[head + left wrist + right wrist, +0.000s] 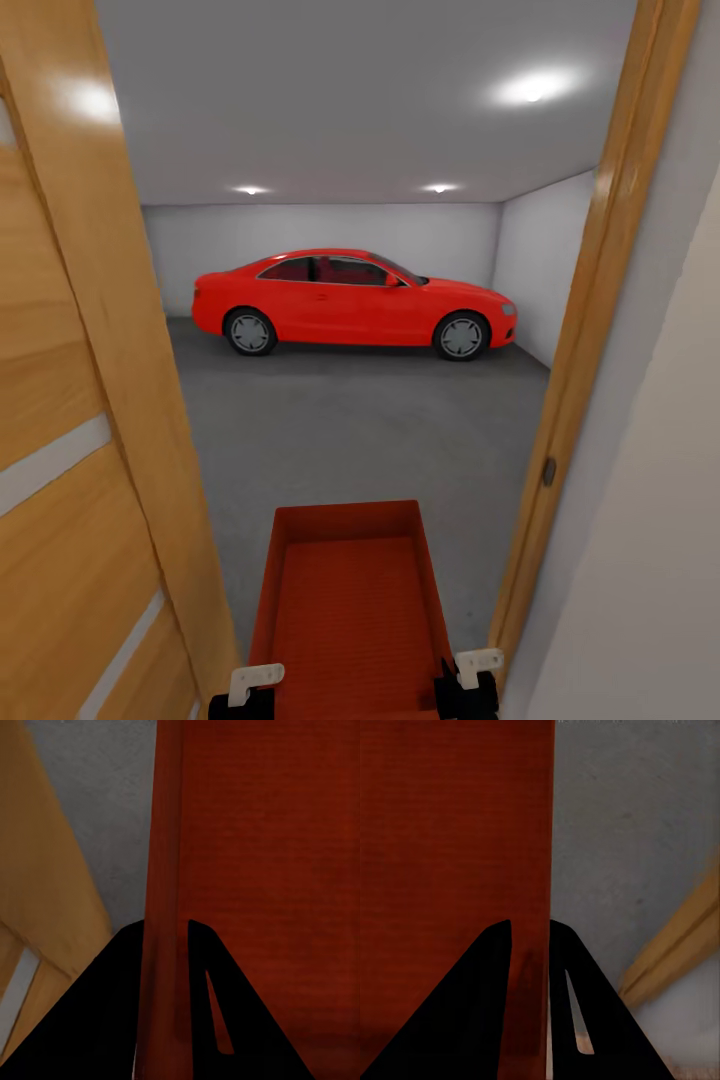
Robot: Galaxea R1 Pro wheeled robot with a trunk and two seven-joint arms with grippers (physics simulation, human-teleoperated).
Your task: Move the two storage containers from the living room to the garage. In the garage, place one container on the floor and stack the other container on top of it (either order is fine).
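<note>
1. Position: the robot stands at a doorway, facing into the garage (330, 130), a bare room with grey-white walls and ceiling lights.
2. Door: an orange-wood door (70, 470) with pale frosted strips stands open at the robot's left. The matching door frame (590, 320) runs up the robot's right.
3. Load: one orange-red storage container (350, 600) is held low in front of the robot, open side up, its interior empty. It sits in the door opening, between the door and the frame, with the garage floor (360, 430) visible beyond and beside it.
4. Left end effector (166, 937): the two dark fingers straddle the container's left wall, one finger on each side of the thin panel. It is clenched on that wall.
5. Right end effector (531, 934): the two dark fingers straddle the container's right wall in the same manner. It is clenched on that wall.
6. Head view: the white finger mounts of both end effectors show at the container's near corners.
7. Background: a red car (355, 303) is parked side-on against the far wall, well apart from the container.
8. Floor: dark grey, mottled concrete.
</note>
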